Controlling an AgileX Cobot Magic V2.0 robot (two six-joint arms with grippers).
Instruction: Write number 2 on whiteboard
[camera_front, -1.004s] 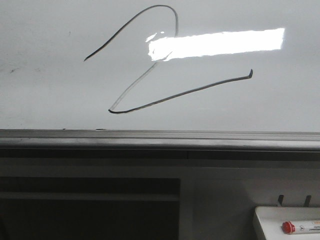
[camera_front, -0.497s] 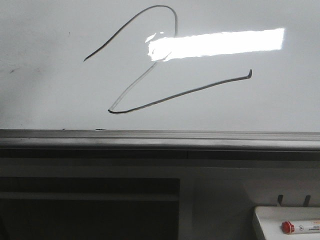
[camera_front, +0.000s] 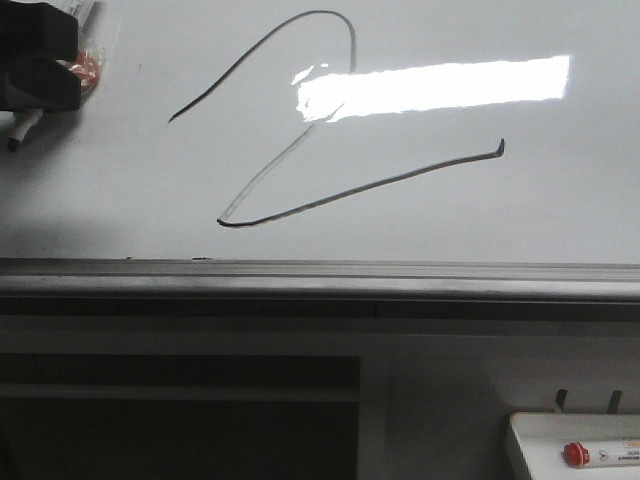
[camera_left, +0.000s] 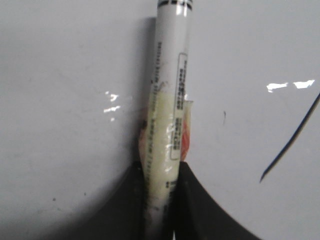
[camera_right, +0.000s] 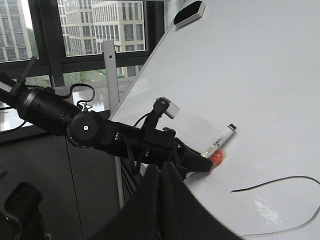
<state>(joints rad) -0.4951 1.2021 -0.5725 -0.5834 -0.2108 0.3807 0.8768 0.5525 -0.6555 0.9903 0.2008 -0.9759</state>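
Now the big glossy white whiteboard (camera_front: 480, 200) fills the upper part of the front view, with a bright rectangular light reflection (camera_front: 440, 88) across it and a grey metal rail (camera_front: 320, 280) along its lower edge. The thin black hand-drawn number 2 (camera_front: 330, 195) stands in the middle of the board: a curved top, a faint diagonal passing under the glare, and a long base stroke that rises to the right and ends in a small hook.

The black left pincer (camera_front: 35, 70) shows at the upper left corner of the front view, to the left of the numeral's starting tip and apart from it. It is closed on a white cylindrical marker with printed text and an orange-red patch of tape (camera_left: 167, 125); in the left wrist view the two dark fingers (camera_left: 195, 205) press the barrel from both sides, and the marker's far end points out over the board surface. The start of the curved stroke (camera_left: 292, 140) lies off to one side of the marker there.

The right wrist view looks across at the black jointed left arm (camera_right: 100, 132) reaching to the board, marker in its grip. The right pincer (camera_right: 161, 210) appears there as dark fingers drawn together with nothing seen between them.

Below the rail, a small white tray (camera_front: 545, 440) holds a red-capped marker (camera_front: 600, 455).
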